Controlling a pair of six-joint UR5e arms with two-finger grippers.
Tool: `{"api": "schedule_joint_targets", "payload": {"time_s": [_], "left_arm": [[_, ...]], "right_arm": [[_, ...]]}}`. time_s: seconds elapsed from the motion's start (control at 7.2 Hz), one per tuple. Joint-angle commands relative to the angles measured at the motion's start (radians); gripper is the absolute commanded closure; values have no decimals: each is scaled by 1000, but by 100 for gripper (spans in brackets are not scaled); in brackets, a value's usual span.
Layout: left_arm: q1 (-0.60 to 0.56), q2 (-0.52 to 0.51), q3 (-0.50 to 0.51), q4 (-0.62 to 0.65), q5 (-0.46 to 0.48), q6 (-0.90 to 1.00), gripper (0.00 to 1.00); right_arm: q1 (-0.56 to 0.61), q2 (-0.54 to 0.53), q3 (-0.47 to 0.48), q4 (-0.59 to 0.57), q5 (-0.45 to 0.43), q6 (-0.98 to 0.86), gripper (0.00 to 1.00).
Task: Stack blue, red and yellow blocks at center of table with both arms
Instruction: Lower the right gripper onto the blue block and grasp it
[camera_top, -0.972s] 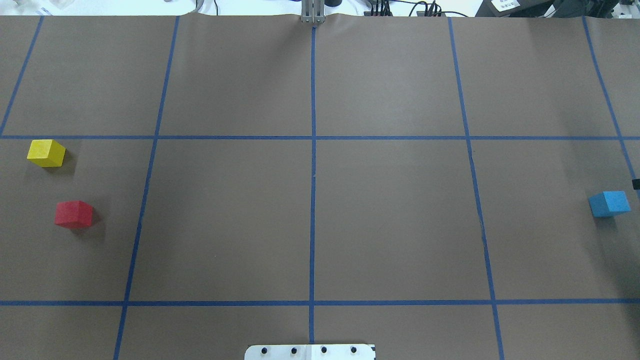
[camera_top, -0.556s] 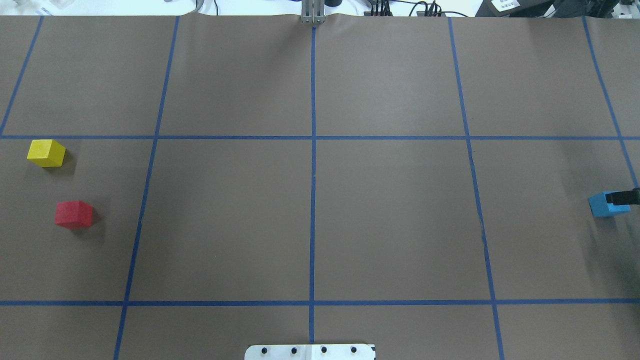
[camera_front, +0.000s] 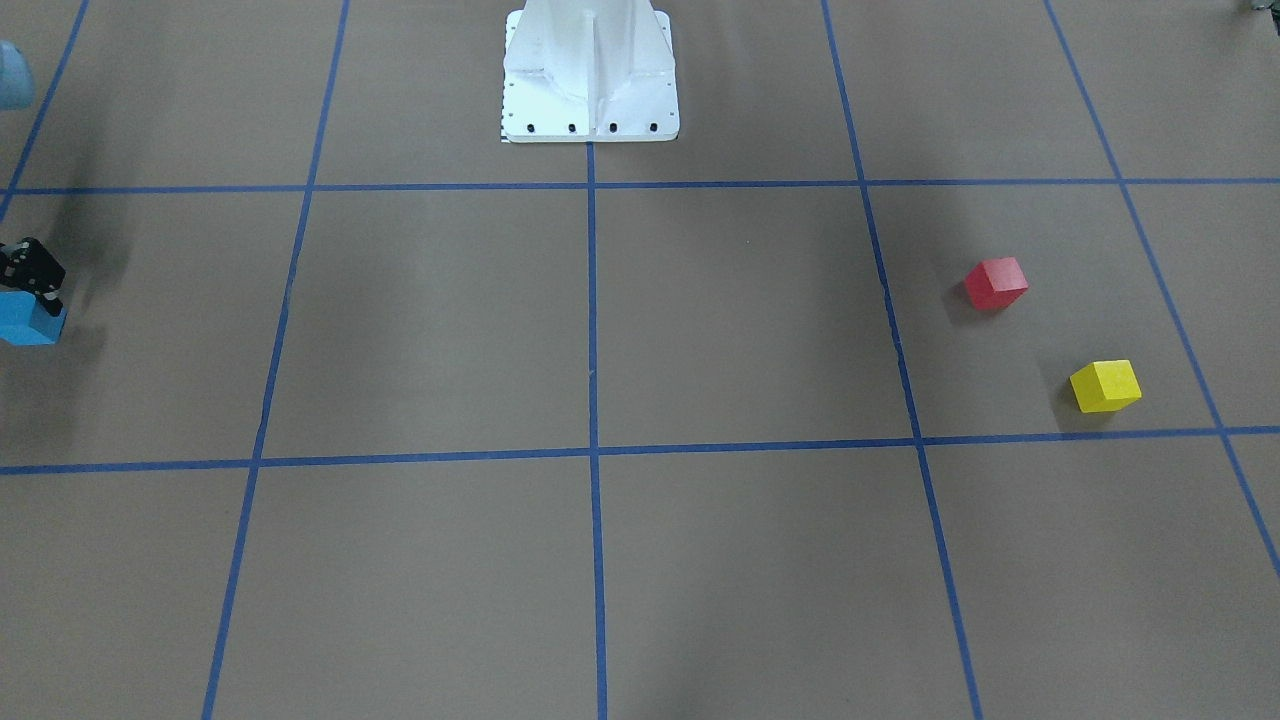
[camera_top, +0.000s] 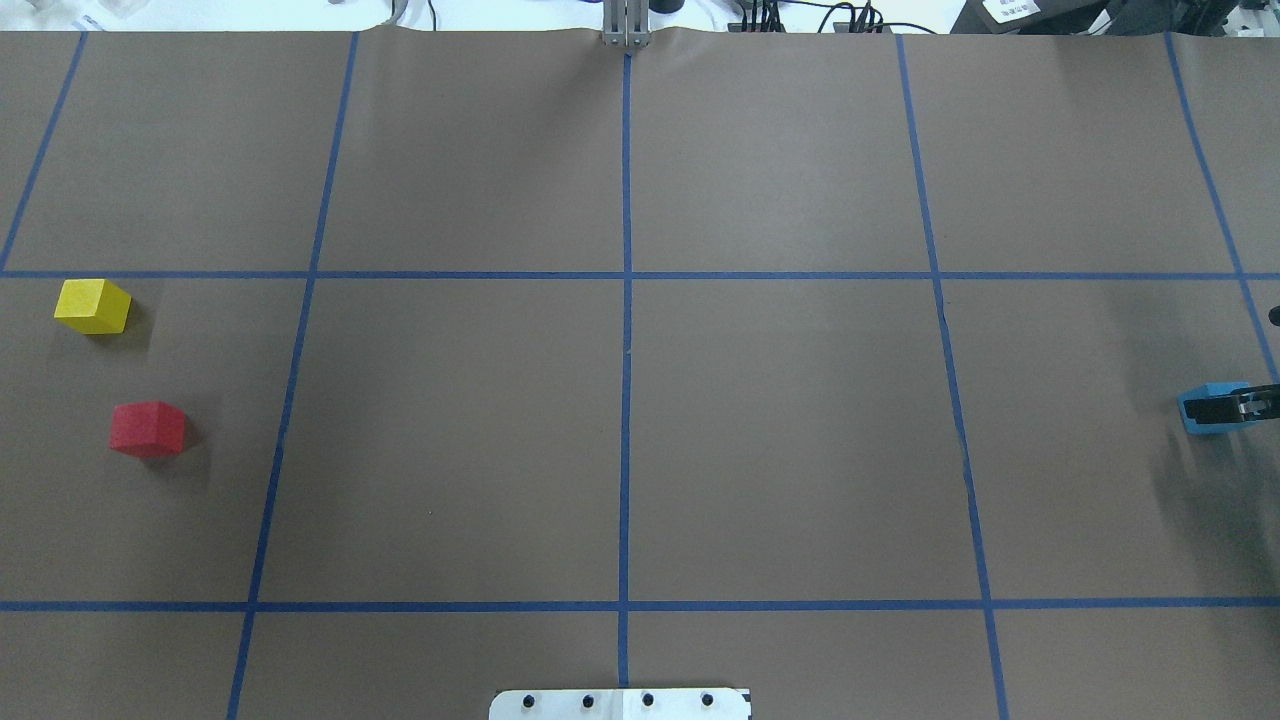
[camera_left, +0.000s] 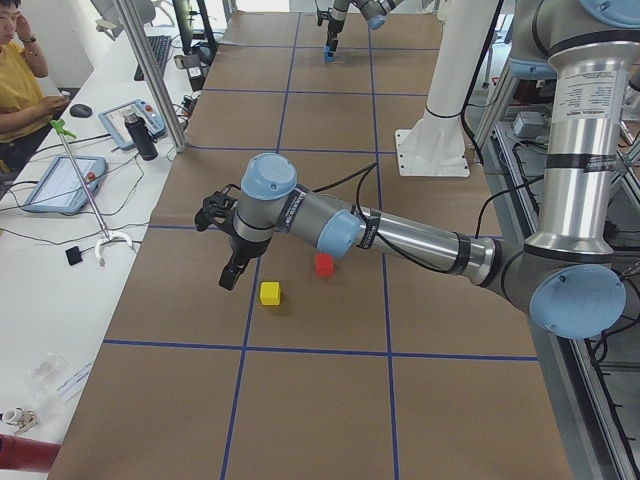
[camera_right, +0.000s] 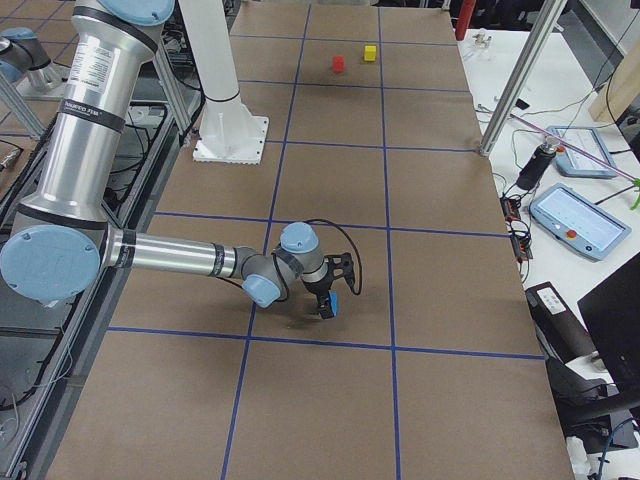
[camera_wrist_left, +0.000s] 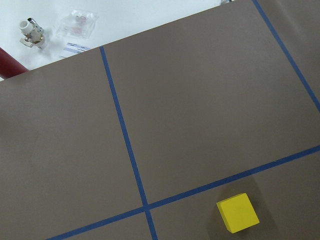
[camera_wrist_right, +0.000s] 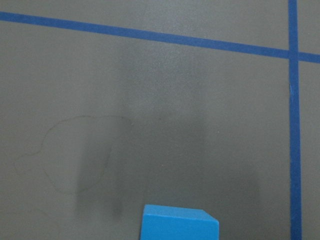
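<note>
Red block (camera_top: 148, 428) is the block nearest the robot. It sits flat on the brown bench (camera_top: 780, 430), far out on the robot's left side, past the white base (camera_top: 620, 704) at the near edge.

A little farther out, at the bench's right end, sits the blue block (camera_front: 25, 325); it is flat on the bench too. The right arm (camera_right: 180, 258) reaches low along the bench to it, and the right claw (camera_right: 327, 300) is right down at the block. From overhead a black finger lies across the block's top, but the rest of the claw runs off the picture, so I cannot tell if the claw is open, closed or gripping. The right wrist view shows only the block's top at its bottom edge and dark shadows on the bench.

Farther again is the yellow block (camera_top: 92, 306), in the same taped square as the red one, near a blue tape line (camera_top: 160, 274). The left arm (camera_left: 400, 235) stretches over this end, and the left claw (camera_left: 230, 278) hangs high over the bench near the yellow block, not touching it. It shows only from the side, so I cannot tell if it is open or closed.

All three blocks are well apart from the middle cross of tape (camera_top: 626, 275), and none is on another.

Farthest off, past the bench's long edge, a person in a yellow top (camera_left: 15, 85) sits at a white desk.
</note>
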Motion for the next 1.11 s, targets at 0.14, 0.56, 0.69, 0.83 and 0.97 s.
{"api": "schedule_joint_targets", "payload": {"time_s": [0.14, 0.56, 0.69, 0.83, 0.97], "left_arm": [[0, 0, 1, 0, 0, 0, 0], [0, 0, 5, 0, 0, 0, 0], [0, 0, 5, 0, 0, 0, 0], [-1, 0, 8, 0, 0, 0, 0], [0, 0, 8, 0, 0, -2, 0]], "right_arm": [[-11, 41, -28, 1, -10, -31, 100], [-9, 165, -23, -34, 4, -20, 100], [-9, 247, -22, -105, 3, -12, 100], [-12, 344, -22, -197, 3, 0, 100], [-23, 430, -22, -279, 3, 20, 100]]}}
